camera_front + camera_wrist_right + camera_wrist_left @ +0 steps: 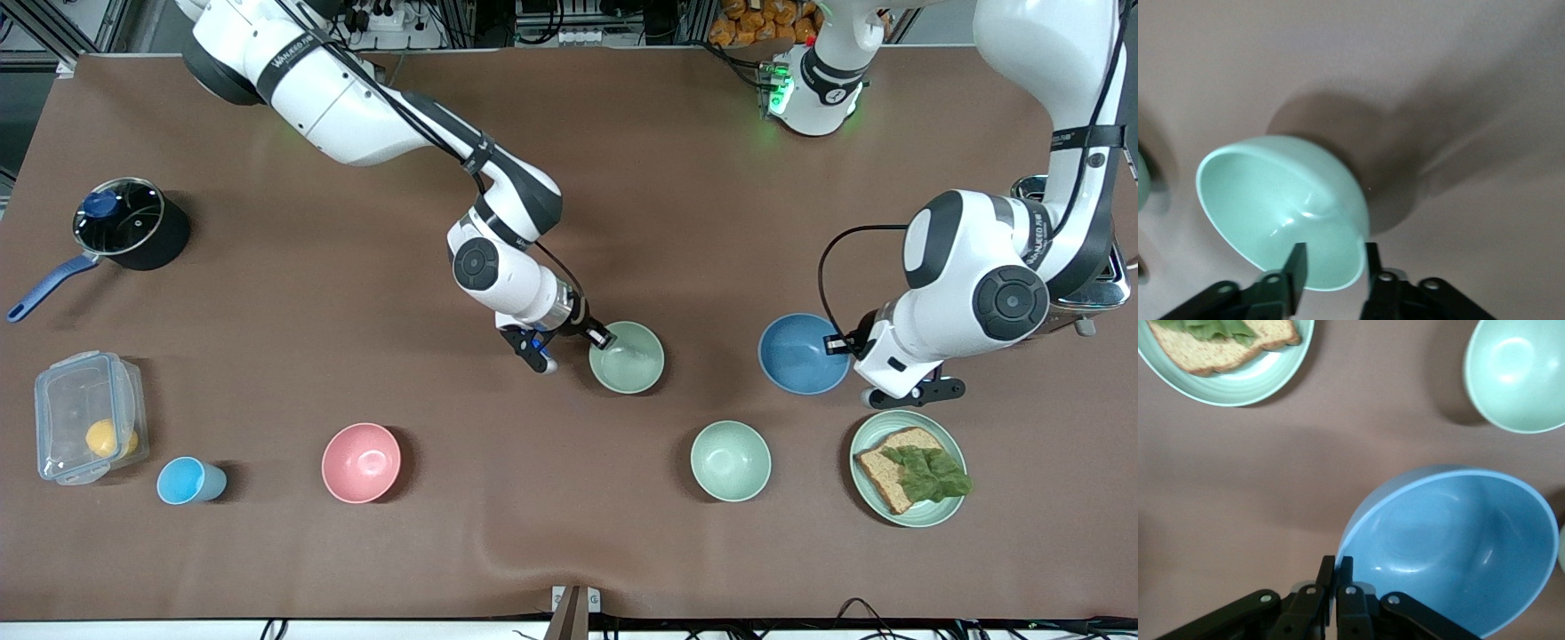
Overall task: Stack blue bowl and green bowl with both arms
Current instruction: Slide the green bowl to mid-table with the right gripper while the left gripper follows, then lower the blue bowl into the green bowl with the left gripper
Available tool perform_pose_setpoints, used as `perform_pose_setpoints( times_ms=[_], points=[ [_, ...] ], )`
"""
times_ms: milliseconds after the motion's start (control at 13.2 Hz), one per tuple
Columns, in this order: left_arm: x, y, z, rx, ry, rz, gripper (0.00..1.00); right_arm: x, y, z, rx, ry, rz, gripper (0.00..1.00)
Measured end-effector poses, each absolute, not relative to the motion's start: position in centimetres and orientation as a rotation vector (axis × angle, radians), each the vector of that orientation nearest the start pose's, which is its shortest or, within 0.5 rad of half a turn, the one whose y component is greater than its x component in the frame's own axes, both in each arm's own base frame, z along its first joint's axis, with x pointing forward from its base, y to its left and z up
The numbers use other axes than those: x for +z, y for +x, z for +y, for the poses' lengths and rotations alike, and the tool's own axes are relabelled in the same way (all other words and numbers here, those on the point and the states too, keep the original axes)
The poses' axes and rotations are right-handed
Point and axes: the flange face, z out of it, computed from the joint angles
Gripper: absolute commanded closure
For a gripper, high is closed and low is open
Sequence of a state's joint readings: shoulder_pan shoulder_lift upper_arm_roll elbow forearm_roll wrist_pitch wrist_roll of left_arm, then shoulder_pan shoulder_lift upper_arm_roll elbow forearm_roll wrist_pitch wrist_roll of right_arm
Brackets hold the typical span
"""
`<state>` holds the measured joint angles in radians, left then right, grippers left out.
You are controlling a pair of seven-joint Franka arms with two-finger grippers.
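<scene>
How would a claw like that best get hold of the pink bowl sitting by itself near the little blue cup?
By its rim, I'd guess, coming straight down from above. The pink bowl sits upright with its mouth open upward, and its thin wall suits one finger inside and one outside. The left gripper pinches the blue bowl this way. The edge away from the blue cup has bare table around it.

L claw (1336, 568) pinched tight, wrist raised; R claw (1333, 257) fingers parted, arm reaching toward table centre

bowl (626, 357) beside bowl (803, 353) | plate (907, 468) nearer camera
</scene>
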<state>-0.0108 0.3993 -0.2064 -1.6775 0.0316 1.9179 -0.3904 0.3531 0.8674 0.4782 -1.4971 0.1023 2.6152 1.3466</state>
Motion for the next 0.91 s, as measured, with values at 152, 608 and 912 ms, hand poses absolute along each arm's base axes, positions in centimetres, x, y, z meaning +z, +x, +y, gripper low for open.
perform_pose_setpoints(
  times_ms=[152,608,912],
  points=[
    [36.7,63.2,-15.4,0.242,-3.132,-0.346,1.0,23.2,56.4,48.8,0.264,-2.433,1.057,0.0],
    [34.7,61.7,-27.2,0.273,-3.101,-0.526,1.0,23.6,60.4,44.3,0.316,-2.358,1.368,0.0],
    [34.1,61.6,-31.1,0.263,-3.111,-0.566,1.0,22.3,61.7,42.1,0.308,-2.285,1.57,0.0]
  ],
)
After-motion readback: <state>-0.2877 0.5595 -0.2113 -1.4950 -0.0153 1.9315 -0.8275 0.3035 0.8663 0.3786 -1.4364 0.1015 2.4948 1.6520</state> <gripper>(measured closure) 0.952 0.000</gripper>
